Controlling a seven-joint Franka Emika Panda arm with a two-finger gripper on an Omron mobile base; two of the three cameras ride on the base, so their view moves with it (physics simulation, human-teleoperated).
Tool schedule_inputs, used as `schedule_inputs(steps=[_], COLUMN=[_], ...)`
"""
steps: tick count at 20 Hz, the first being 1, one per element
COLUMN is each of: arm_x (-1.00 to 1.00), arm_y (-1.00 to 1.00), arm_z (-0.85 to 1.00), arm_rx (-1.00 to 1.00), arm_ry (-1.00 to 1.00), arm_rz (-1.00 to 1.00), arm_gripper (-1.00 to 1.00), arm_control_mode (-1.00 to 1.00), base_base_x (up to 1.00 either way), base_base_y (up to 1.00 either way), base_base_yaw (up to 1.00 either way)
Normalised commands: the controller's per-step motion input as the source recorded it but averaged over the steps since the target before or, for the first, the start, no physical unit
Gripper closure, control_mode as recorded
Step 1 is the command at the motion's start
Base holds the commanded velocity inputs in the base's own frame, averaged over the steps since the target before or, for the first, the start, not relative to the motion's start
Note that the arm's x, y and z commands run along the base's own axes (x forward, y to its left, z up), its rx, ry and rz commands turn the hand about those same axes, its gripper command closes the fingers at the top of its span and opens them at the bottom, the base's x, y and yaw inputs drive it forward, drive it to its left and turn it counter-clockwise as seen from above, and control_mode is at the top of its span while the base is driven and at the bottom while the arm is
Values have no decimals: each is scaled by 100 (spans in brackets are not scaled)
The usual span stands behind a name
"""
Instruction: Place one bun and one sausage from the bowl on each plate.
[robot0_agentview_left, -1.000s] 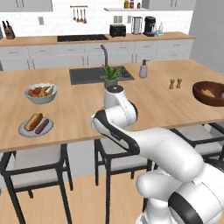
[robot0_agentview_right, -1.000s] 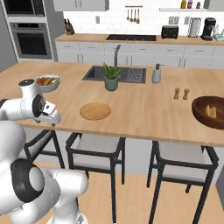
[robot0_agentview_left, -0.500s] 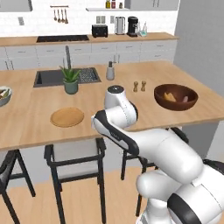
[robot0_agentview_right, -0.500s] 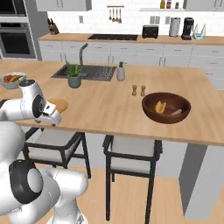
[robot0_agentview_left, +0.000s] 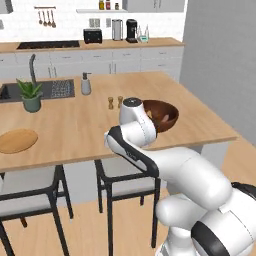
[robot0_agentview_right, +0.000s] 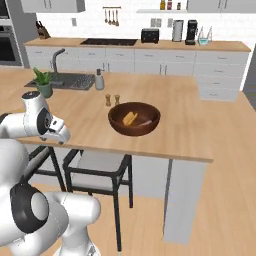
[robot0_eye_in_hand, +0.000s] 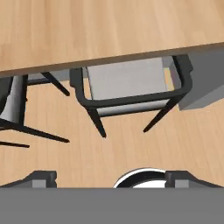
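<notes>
Gripper (robot0_eye_in_hand: 109, 177) jaws spread wide, nothing between them, aimed down past the counter (robot0_agentview_right: 200, 130) front edge at a stool (robot0_eye_in_hand: 131, 85). Bowl (robot0_agentview_right: 134, 118) near the counter's front edge, a bun (robot0_agentview_right: 129, 118) inside. Wooden plate (robot0_agentview_left: 16, 140) near the middle of the counter's length.

Two cameras behind the white arm, at its left and right, look forward and down across the long light-wood bench (robot0_agentview_left: 75, 125); both take in the round dark reddish-brown wooden bowl (robot0_agentview_right: 134, 118) and the far kitchen wall. The hand camera looks steeply down over the bench edge at a grey-seated stool (robot0_eye_in_hand: 127, 83), fairly close.
</notes>
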Motion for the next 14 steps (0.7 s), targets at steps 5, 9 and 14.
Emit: schedule_inputs(steps=[5,9,14], arm_x=[0,0,0], arm_y=[0,0,0], arm_z=[0,0,0], arm_rx=[0,0,0], arm_ry=[0,0,0], arm_rz=[0,0,0], arm_gripper=[-100,-100,-100], arm_control_mode=[100,100,100], base_base_x=[9,54,81], base_base_y=[-100,-100,14], base_base_yaw=[0,-6,-14])
